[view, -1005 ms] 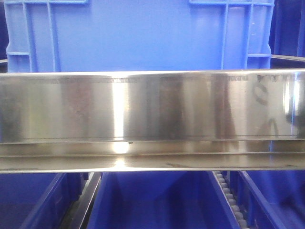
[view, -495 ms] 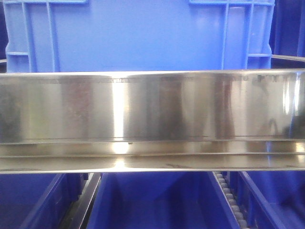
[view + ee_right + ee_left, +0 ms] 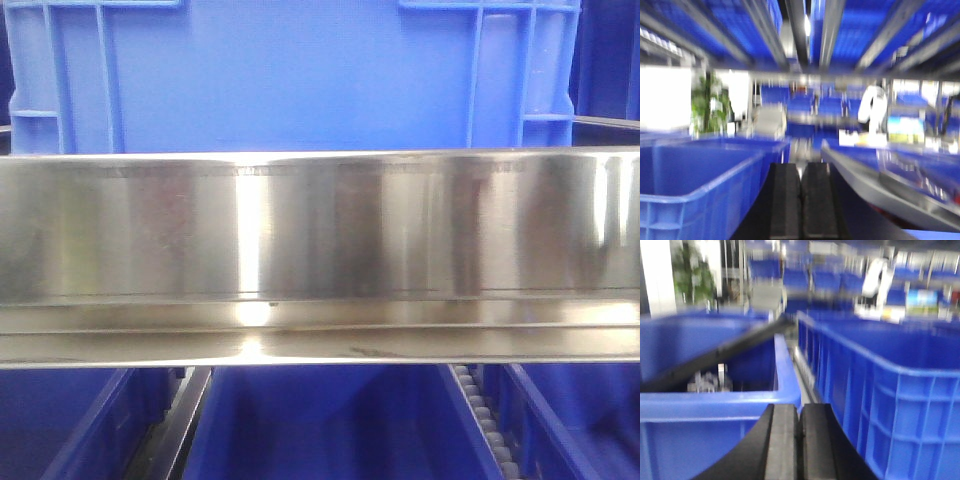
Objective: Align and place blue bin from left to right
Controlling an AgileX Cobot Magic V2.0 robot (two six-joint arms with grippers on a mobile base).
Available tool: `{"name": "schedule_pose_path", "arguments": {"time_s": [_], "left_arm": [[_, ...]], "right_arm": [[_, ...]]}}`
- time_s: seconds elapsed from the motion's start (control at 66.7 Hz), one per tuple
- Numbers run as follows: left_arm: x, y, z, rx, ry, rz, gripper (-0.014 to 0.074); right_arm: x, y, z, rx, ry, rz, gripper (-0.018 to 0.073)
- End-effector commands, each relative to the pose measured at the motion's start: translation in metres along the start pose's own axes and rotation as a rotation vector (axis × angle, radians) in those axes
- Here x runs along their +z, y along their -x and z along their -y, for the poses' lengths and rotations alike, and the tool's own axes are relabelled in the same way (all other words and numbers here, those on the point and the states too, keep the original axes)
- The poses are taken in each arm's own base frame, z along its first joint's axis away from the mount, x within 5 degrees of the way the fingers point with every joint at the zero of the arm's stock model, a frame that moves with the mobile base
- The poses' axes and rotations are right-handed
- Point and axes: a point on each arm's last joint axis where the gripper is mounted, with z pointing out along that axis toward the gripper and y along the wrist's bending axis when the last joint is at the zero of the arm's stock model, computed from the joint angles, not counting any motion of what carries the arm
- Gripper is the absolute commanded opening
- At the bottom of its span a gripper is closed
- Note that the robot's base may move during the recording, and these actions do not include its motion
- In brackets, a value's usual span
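Note:
The blue bin fills the top of the front view, its flat side wall and corner ribs rising behind a shiny steel rail. Neither gripper shows in that view. In the left wrist view my left gripper is shut with nothing between its pads, and it hangs over the gap between two blue crates. In the blurred right wrist view my right gripper is also shut and empty, beside a blue crate on its left. I cannot tell which of these crates is the one in the front view.
Left of the left gripper stands a crate crossed by a dark bar, and a ribbed crate stands to its right. A steel rail slopes along the right gripper's right. More blue crates and a roller track lie below the rail.
The blue bin's outline has widened slightly in the front view. A dark curved reflection at the right end of the steel rail has gone.

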Motion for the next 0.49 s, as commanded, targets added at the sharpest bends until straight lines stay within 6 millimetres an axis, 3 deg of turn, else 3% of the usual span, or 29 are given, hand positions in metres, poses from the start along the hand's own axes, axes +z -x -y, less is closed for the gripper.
{"name": "schedule_pose_path", "arguments": {"time_s": [0.0,0.165,0.48], "left_arm": [[0.011,0.011,0.000,-0.009,-0.003,-0.091,-0.0111],[0.031,0.029,0.001,-0.016,-0.005,-0.051,-0.0111],[0.049,0.040,0.000,-0.015,-0.003,0.059,-0.0111]], "right_arm": [[0.013,0.005,0.000,-0.005,0.005,-0.133,-0.0166],[0.035,0.010,0.000,-0.005,0.009,-0.258,-0.0166],[0.049,0.017,-0.001,0.034,0.015,-0.187,-0.0164]]}}
